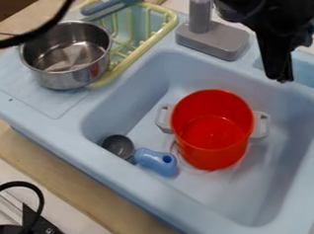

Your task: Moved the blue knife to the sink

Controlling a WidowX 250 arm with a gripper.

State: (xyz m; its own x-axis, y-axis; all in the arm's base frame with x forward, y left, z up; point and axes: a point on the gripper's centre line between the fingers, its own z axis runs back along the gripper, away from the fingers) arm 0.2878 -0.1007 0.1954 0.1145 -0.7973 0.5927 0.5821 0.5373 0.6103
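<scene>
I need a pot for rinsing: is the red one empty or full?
Empty: the red pot has an open top, showing bare red walls and floor inside.

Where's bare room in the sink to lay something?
In view, the sink floor is bare below the red pot; a narrower patch lies between pot and left wall, above the ladle. It's crowded where the ladle's handle nears the pot.

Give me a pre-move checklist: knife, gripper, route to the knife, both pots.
1. Blue knife in sink: not ok; what looks like its handle is at the dish rack.
2. Gripper at knife: not ok; it hangs over the sink's back right part.
3. Direct route: not ok; the grey dispenser stands between.
4. Red pot upright: ok.
5. Metal pot free of knife: ok.
</scene>
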